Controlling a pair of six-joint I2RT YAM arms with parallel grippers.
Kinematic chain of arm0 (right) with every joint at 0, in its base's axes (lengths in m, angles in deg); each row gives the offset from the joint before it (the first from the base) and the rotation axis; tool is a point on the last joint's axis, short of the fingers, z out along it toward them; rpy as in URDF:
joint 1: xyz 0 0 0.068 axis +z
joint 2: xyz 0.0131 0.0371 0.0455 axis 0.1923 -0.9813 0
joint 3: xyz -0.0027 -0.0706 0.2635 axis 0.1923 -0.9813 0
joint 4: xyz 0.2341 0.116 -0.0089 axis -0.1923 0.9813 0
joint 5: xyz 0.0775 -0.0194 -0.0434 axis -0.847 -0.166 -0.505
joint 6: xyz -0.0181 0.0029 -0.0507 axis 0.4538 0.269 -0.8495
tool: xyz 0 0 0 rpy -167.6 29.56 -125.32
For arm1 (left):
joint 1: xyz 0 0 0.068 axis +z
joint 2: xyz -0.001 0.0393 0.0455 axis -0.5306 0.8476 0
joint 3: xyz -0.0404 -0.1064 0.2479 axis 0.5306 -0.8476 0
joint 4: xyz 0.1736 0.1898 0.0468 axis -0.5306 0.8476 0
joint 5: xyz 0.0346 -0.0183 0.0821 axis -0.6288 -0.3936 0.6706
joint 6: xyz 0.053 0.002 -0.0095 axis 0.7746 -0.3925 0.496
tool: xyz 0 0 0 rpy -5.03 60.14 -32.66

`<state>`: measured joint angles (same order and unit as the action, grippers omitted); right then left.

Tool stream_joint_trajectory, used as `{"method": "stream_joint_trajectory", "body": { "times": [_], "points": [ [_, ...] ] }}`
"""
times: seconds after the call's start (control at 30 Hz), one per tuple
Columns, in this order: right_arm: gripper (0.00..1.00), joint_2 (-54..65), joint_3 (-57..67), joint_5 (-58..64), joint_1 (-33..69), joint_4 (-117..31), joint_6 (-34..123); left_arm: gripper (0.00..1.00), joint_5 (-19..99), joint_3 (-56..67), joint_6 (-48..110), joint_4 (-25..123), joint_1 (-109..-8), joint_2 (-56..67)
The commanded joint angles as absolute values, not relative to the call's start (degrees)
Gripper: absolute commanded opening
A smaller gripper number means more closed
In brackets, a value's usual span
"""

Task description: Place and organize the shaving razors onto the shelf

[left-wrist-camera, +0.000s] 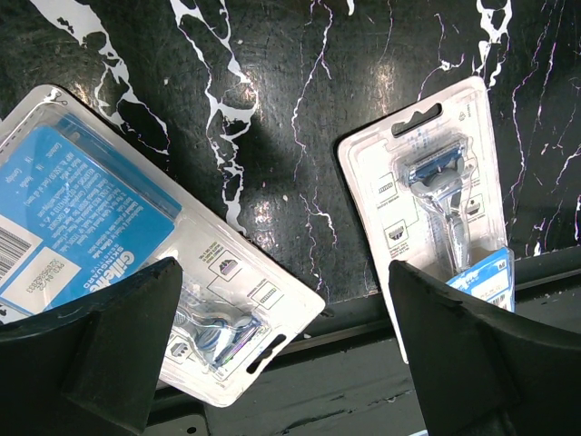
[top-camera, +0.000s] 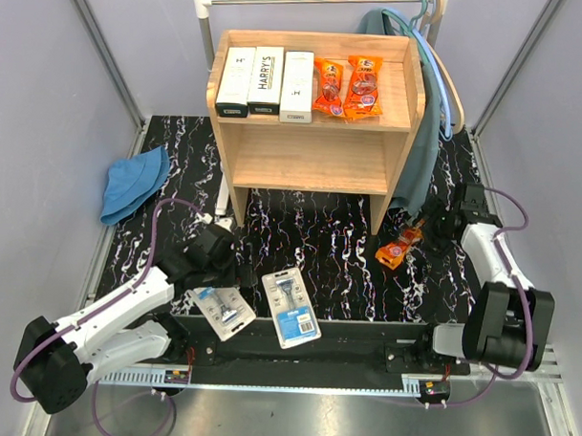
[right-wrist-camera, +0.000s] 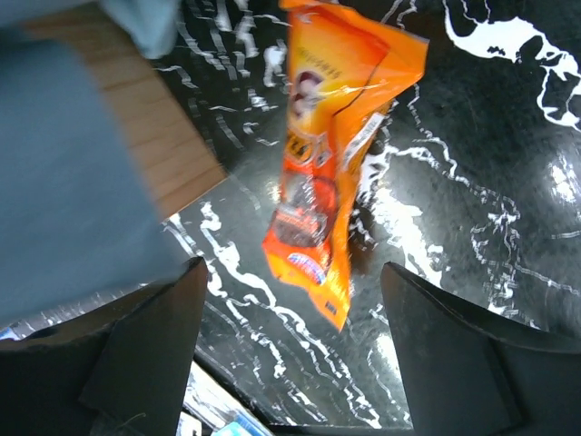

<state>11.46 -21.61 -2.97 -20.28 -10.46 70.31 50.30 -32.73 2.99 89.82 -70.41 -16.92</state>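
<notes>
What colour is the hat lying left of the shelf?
The hat is blue; the top view shows it best.

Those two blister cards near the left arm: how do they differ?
The left card shows a large blue panel with a barcode; the right card shows one too, its razor in plain view. The left card's hang slot points to the mat's near edge; the right card's points away. Both lie flat, overhanging that edge, not yet on the shelf.

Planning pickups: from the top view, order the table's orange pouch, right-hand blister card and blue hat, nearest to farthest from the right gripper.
1. Orange pouch, just beside the right gripper.
2. Right-hand blister card, near-centre.
3. Blue hat, far left.
</notes>
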Motion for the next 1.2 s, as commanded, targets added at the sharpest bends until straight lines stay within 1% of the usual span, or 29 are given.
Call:
{"method": "stream_joint_trajectory", "body": {
  "times": [0.0,0.1,0.2,0.23,0.33,0.37,0.43,0.5,0.57,0.6,0.67,0.7,0.77,0.9,1.0,1.17],
  "points": [
    [0.86,8.18,-22.54,-5.20,-21.11,-15.06,68.21,0.99,49.27,-32.73,2.86,87.53,-70.71,-16.74],
    [0.86,5.89,-22.63,-4.15,-21.37,-16.03,67.42,0.99,49.27,-32.56,2.95,87.44,-70.63,-16.21],
    [0.80,3.08,-22.46,-4.06,-21.55,-17.08,66.63,0.99,49.27,-32.73,2.86,87.27,-70.63,-16.12],
    [0.76,2.55,-22.37,-4.15,-21.55,-17.35,66.46,0.99,49.27,-32.82,2.86,87.18,-70.71,-16.12],
    [0.75,0.88,-22.72,-4.59,-21.64,-18.32,66.45,0.99,49.01,-32.91,2.86,87.18,-70.63,-16.12],
    [0.71,0.53,-22.72,-4.67,-21.64,-19.01,66.45,0.99,49.10,-32.91,2.86,87.18,-70.63,-16.21],
    [0.68,-0.87,-22.90,-4.76,-21.64,-19.54,66.02,0.99,49.18,-32.82,2.86,87.01,-70.63,-16.12],
    [0.56,-1.67,-22.90,-4.76,-21.64,-19.98,65.40,0.99,48.92,-32.64,3.04,87.09,-70.63,-15.86],
    [0.41,-2.38,-23.51,-5.20,-21.64,-20.86,65.05,0.99,48.66,-32.56,3.12,87.09,-70.63,-15.77],
    [0.25,-2.29,-24.12,-5.55,-21.64,-21.13,64.87,0.99,48.57,-32.64,3.12,87.09,-70.63,-15.95],
    [0.18,-1.50,-24.56,-5.47,-21.64,-21.48,64.79,0.99,48.66,-32.64,2.95,87.09,-70.63,-16.21],
    [0.10,-1.15,-24.74,-5.47,-21.64,-21.39,64.78,0.99,48.66,-32.73,2.95,87.09,-70.63,-16.30],
    [0.06,-0.36,-24.83,-5.38,-21.64,-21.31,64.26,0.99,48.48,-32.64,3.04,87.09,-70.63,-16.39],
    [0.04,1.31,-24.48,-6.25,-21.64,-20.08,63.29,0.99,48.31,-32.29,3.21,87.09,-70.63,-16.30],
    [0.03,4.91,-24.30,-7.57,-21.64,-17.80,62.50,0.99,48.39,-31.68,3.30,87.09,-70.63,-16.56],
    [0.03,15.45,-23.43,-9.42,-21.64,-9.98,59.78,0.99,45.41,-29.75,3.48,87.01,-70.63,-17.88]
  ]
}}
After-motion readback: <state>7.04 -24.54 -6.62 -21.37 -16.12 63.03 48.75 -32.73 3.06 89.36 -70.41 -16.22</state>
